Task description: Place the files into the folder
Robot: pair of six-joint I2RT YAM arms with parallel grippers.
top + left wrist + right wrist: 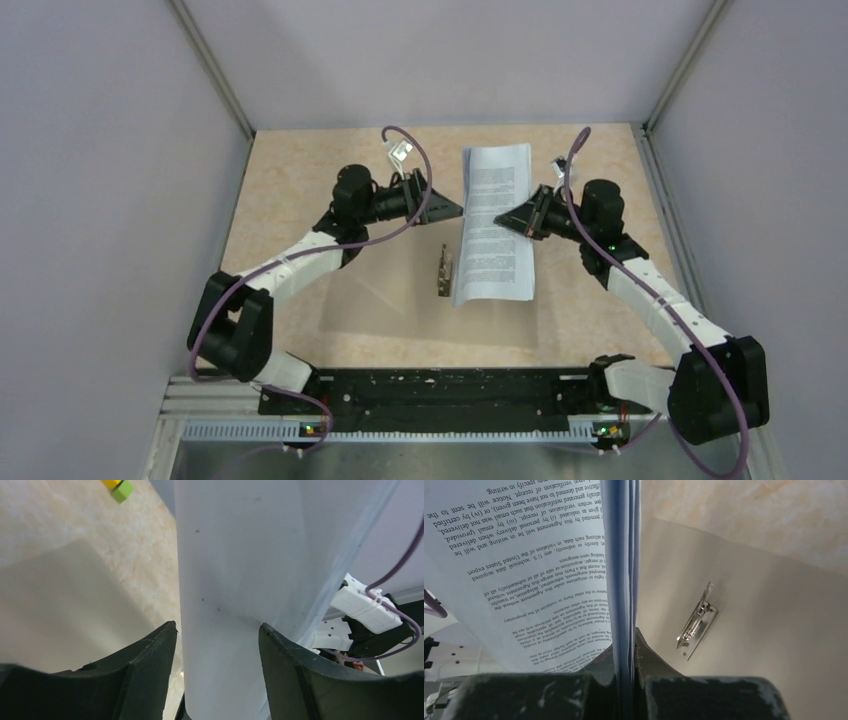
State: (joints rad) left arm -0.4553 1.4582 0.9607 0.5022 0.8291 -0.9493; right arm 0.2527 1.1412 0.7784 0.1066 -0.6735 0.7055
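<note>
The files [497, 222], white printed sheets, hang lifted above the right half of the folder [385, 300], which lies open and flat on the table with its metal clip [446, 272] showing. My right gripper [522, 218] is shut on the sheets' right edge, and the stack [524, 560] stands edge-on between its fingers [625, 642]. The folder [774, 630] and clip [696, 627] lie below them. My left gripper [452, 210] is at the sheets' left edge. Its jaws [217, 625] stand open astride the curved paper [235, 570], with a gap on the left side.
A small yellow and green block [120, 489] lies on the marbled tabletop [300, 180] beyond the folder [65, 605]. Grey enclosure walls [110, 200] close in the left, right and back. Purple cables [425, 165] loop over both arms.
</note>
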